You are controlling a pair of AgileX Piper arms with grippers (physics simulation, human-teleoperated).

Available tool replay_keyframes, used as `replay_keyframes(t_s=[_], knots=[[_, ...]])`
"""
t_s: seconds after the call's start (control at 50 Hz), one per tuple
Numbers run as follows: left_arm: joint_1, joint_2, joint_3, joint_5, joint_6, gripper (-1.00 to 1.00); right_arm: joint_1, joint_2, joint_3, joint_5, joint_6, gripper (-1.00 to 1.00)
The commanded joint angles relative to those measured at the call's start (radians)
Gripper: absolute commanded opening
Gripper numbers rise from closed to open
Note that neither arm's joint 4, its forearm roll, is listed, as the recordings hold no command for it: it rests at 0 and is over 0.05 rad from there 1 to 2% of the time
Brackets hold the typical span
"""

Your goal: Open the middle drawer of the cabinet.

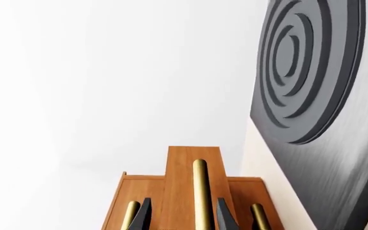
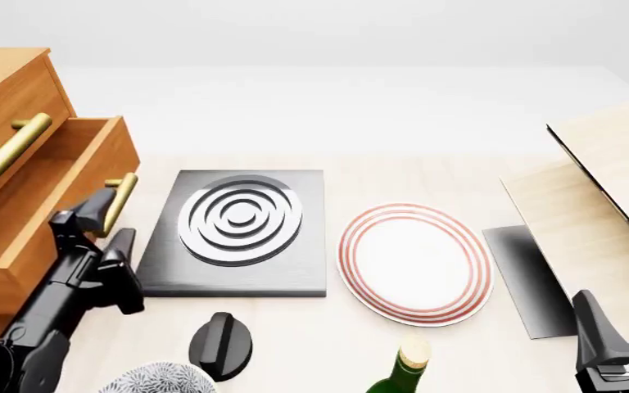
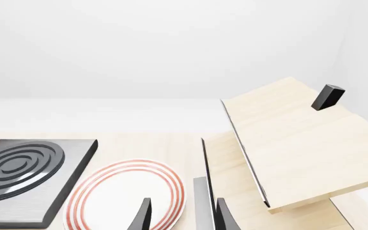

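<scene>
The cabinet (image 2: 9,164) stands at the far left of the tabletop (image 2: 402,172), its lighter wood top cut off by the front view's edge. The middle drawer (image 2: 47,205) juts well out from the cabinet's face, its box open to the camera and its brass bar handle (image 2: 120,201) facing the centre of the tabletop. Above it the top drawer's handle (image 2: 11,146) sits further back — that front is flush.

At the right edge lie pale wood boards (image 2: 609,188), one tilted over another, with a dark sheet (image 2: 527,278) beneath. A dark square slab with raised concentric rings (image 2: 238,225) lies just right of the drawer, and beside it a white plate with red rim stripes (image 2: 415,262).

The left pincer (image 2: 105,221) is at the middle drawer's handle; in the left wrist view its two dark fingers (image 1: 142,215) stand on either side of the brass bar, spread, and I cannot tell whether they touch it. The right pincer (image 2: 621,327) hangs low at the right — fingers (image 3: 142,215) apart, holding nothing.

Along the near edge sit a black knob (image 2: 219,342), a green bottle's neck (image 2: 402,372) and a patterned bowl (image 2: 156,381).
</scene>
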Motion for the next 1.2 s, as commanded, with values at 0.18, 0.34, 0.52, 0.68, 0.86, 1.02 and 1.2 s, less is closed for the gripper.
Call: replay_keyframes(t_s=[0.18, 0.34, 0.52, 0.68, 0.86, 1.02, 1.2], knots=[[-0.040, -0.114, 0.043, 0.000, -0.041, 1.00, 0.002, 0.000, 0.002, -0.002, 0.002, 1.00], [-0.043, -0.165, 0.074, 0.000, -0.050, 1.00, 0.002, 0.000, 0.002, -0.002, 0.001, 1.00], [-0.058, -0.235, 0.108, 0.000, -0.056, 1.00, 0.002, 0.000, 0.002, -0.002, 0.001, 1.00], [-0.062, -0.310, 0.129, 0.000, -0.112, 1.00, 0.002, 0.000, 0.002, -0.002, 0.001, 1.00], [-0.092, -0.496, 0.112, 0.146, -0.198, 1.00, 0.002, 0.000, 0.002, -0.002, 0.001, 1.00], [-0.095, -0.808, 0.030, 0.485, -0.315, 1.00, 0.002, 0.000, 0.002, -0.002, 0.001, 1.00], [-0.080, -1.034, -0.100, 0.838, -0.486, 1.00, 0.002, 0.001, 0.002, -0.002, 0.001, 1.00]])
